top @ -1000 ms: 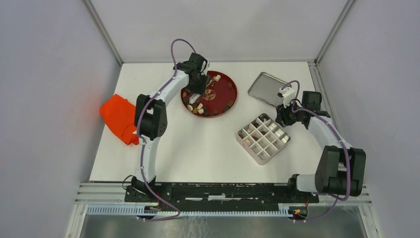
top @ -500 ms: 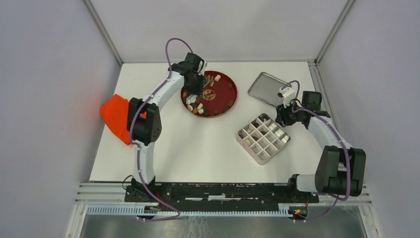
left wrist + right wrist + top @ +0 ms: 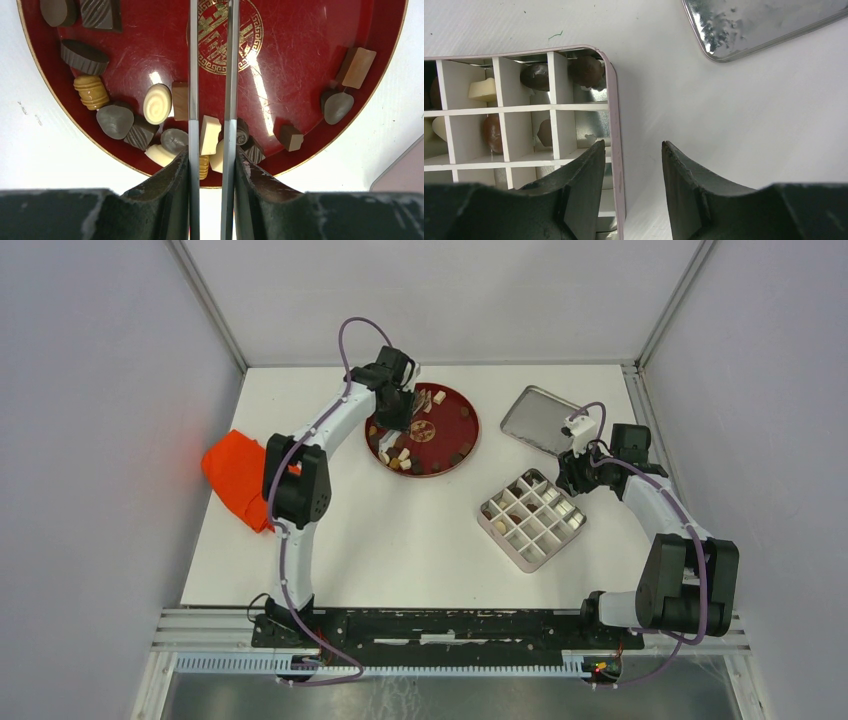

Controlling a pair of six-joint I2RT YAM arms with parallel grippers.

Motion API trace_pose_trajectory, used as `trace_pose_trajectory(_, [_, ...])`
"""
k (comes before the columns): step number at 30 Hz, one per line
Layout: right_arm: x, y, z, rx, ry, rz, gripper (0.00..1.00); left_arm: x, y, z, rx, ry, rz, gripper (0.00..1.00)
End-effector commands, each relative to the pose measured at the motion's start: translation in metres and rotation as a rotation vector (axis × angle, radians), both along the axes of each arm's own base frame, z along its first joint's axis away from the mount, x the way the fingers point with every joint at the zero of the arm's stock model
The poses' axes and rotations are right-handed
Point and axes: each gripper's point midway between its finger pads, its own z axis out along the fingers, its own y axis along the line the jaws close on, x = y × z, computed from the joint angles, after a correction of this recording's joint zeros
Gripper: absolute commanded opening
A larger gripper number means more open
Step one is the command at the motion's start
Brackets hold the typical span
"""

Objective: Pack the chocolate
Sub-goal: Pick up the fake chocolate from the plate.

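The left claw [image 3: 211, 156] is clamped on a pair of metal tweezers [image 3: 194, 75], whose two long blades run straight out over the red plate [image 3: 300, 60]. The blade tips pass out of the wrist view, so I cannot tell what they touch. The plate sits at about 12 o'clock on the white counter [image 3: 400, 540].

Most of the chocolate [image 3: 157, 103] lies loose on that plate, crowded along its rim. There are dark ridged pieces, a cream swirl, a golden barrel shape and grey-brown lumps. One cream block [image 3: 210, 135] shows in the gap between the blades, and a tan block [image 3: 359, 67] and a dark cube [image 3: 291, 137] lie farther round the rim.

A few more pieces are in the divided box [image 3: 610, 100] at about 4 o'clock. Two dark ones fill the corner cells, with a cream one and two brown ones nearby.

The right claw [image 3: 633, 147] hangs with its jaws apart and nothing between them. One finger is over the box's rim and the other over bare counter.

A shiny metal lid [image 3: 764, 20] lies at 2 o'clock, apart from the box. An orange cloth [image 3: 240, 478] is bunched at the 9 o'clock edge.
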Motion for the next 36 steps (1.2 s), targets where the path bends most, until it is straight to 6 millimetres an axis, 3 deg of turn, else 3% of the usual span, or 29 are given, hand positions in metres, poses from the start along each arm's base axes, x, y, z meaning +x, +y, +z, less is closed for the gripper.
trace_pose_trajectory(1, [0.004, 0.001, 0.011, 0.002, -0.044, 0.019, 0.51, 0.012, -0.009, 0.012, -0.028, -0.038, -0.014, 0.19])
trace_pose_trajectory(10, [0.004, 0.001, 0.011, 0.004, -0.042, 0.018, 0.52, 0.013, -0.008, 0.011, -0.021, -0.033, -0.012, 0.28])
trace_pose_trajectory(23, [0.003, 0.002, 0.011, 0.007, -0.042, 0.021, 0.51, 0.013, -0.007, 0.025, -0.027, -0.06, -0.005, 0.34])
trace_pose_trajectory(36, [0.003, 0.002, 0.011, 0.01, -0.041, 0.025, 0.52, 0.012, -0.006, 0.025, -0.023, -0.059, -0.009, 0.42])
